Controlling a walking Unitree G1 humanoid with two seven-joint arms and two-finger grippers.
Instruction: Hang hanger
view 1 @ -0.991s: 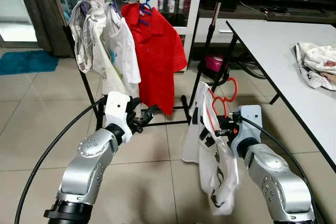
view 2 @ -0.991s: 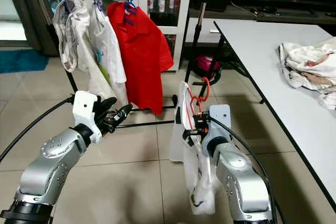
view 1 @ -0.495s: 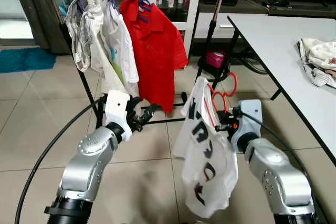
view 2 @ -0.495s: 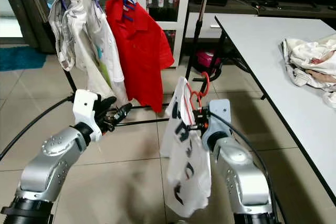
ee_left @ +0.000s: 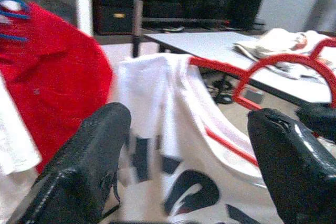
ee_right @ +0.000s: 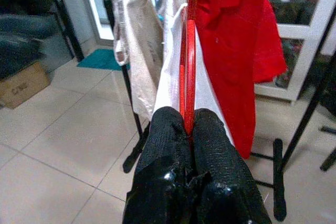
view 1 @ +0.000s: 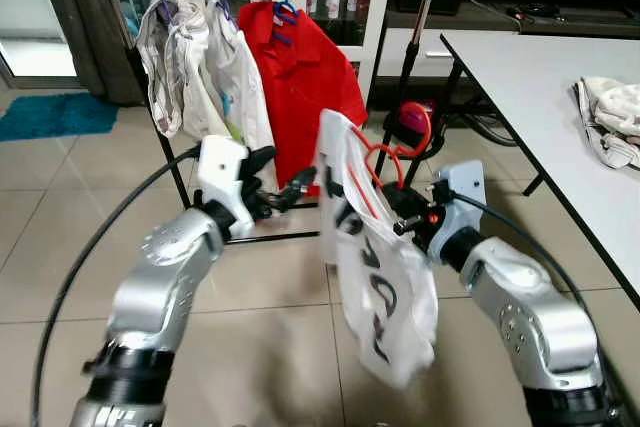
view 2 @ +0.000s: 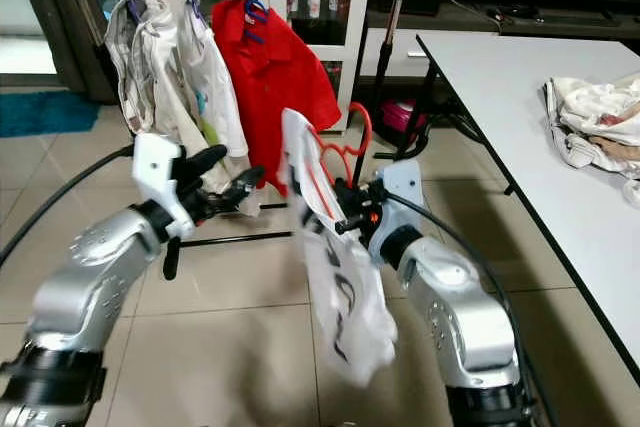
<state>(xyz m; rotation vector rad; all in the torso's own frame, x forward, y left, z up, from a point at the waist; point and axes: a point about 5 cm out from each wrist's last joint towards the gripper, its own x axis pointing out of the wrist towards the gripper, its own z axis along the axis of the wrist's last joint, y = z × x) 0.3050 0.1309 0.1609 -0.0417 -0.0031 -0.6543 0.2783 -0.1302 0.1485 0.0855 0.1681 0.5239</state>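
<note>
Overhead, 3 garments (view 1: 300, 87) hang; right gripper (view 1: 408, 219) clamps 1 red hanger (view 1: 385, 157).

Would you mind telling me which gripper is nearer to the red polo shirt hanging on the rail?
Left. The left gripper hovers open just in front of the red polo shirt and its lower hem. The right gripper, shut on the red hanger, sits farther back, to the shirt's right.
</note>
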